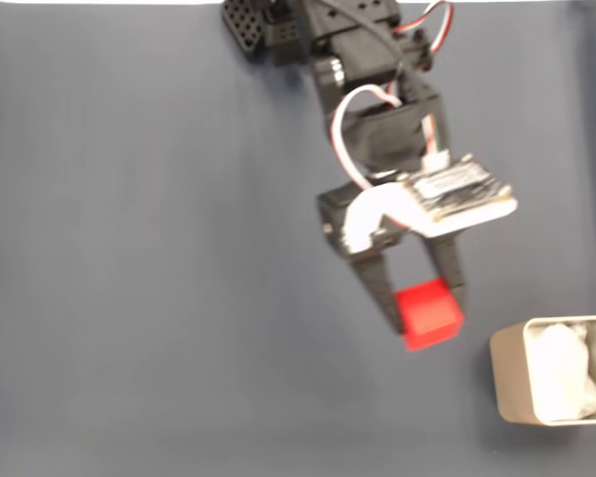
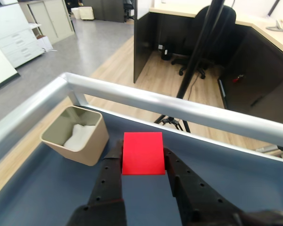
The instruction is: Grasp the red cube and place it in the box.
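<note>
A matte red cube [image 2: 142, 153] sits between black plastic end effector [image 2: 142, 165] fingers with a dull, finely dotted finish. The beige box [image 2: 95, 145] looks like smooth plastic, its white lining crumpled. Brushed metal rail [image 2: 179, 107] edges the matte blue-grey desk [image 1: 159, 278].

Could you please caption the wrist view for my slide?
Gripper holding the red cube between its fingers, the beige box ahead to the left.

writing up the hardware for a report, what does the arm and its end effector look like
The arm is black plastic, blocky, with a perforated black part near its base. White and red cables loop along it, and a small bare circuit board on a white plastic mount sits at the wrist. The end effector has two black tapering fingers, dotted with small screw holes in the wrist view.
</note>
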